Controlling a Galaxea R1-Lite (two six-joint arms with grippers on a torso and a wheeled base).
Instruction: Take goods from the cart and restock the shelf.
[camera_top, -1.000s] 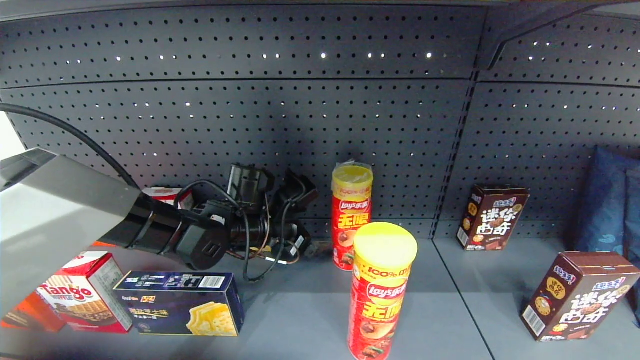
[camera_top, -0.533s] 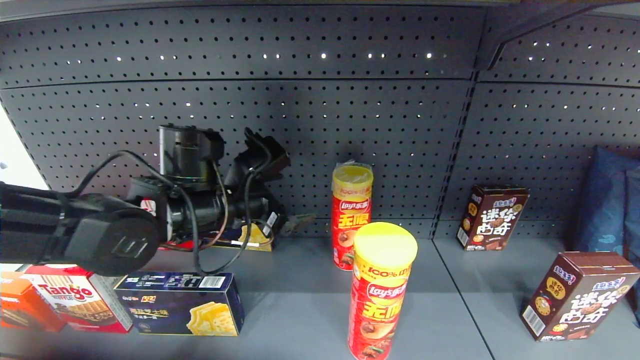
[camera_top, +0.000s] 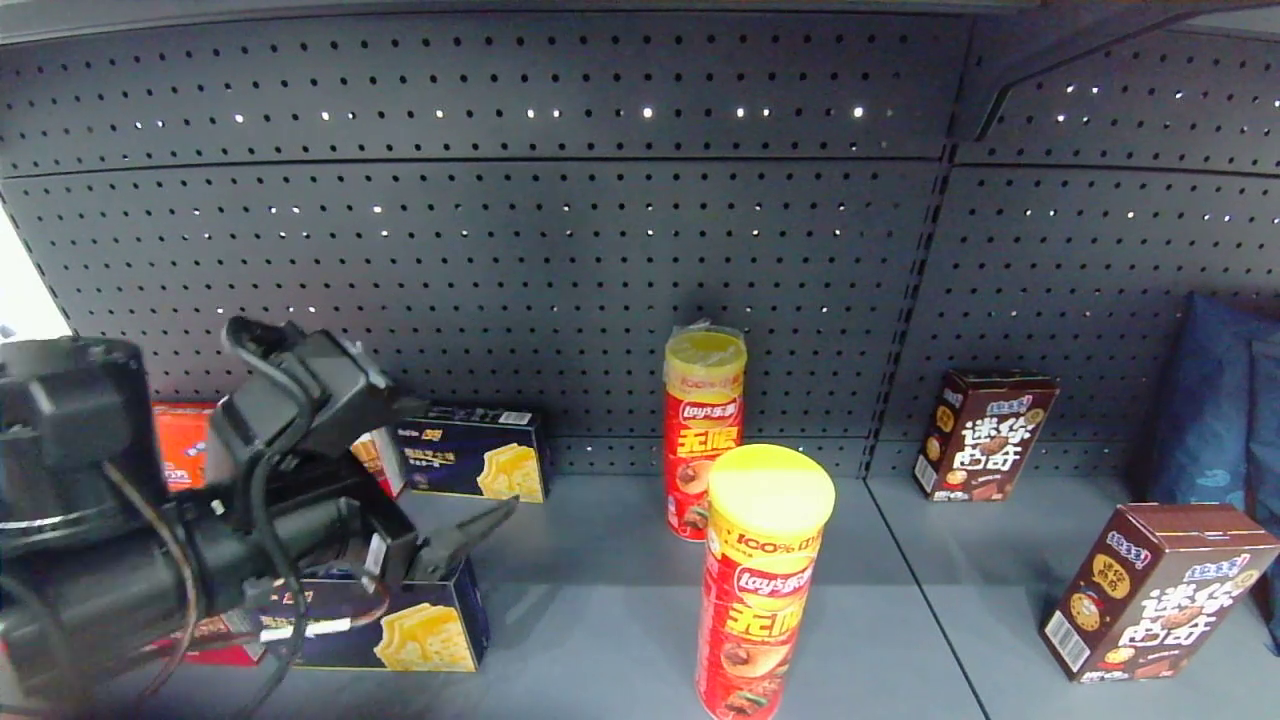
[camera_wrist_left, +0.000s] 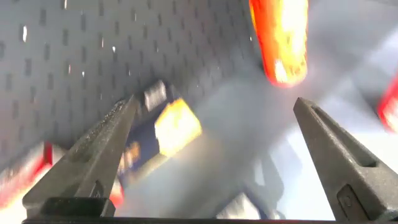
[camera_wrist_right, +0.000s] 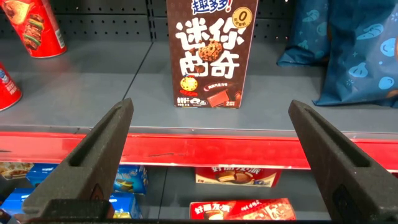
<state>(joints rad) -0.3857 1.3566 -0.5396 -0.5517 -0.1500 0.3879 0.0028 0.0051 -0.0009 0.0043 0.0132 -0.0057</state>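
Left gripper (camera_wrist_left: 216, 106) and right gripper (camera_wrist_right: 209, 104): jaws were open, empty. Cracker box (camera_top: 480, 455) sat shelved centre-left; placing judged done, cart next.

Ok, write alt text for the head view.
The left end effector hangs near a blue cracker box on a grey shelf. Two red chip cans stand at centre, two brown cookie boxes at right.

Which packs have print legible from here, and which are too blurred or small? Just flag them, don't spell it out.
Front chip can: large lettering, legible.
Rear chip can: lettering legible.
Front brown cookie box: big characters legible, fine print too small.
Rear blue cracker box: too small.
Front blue cracker box: lettering too small.
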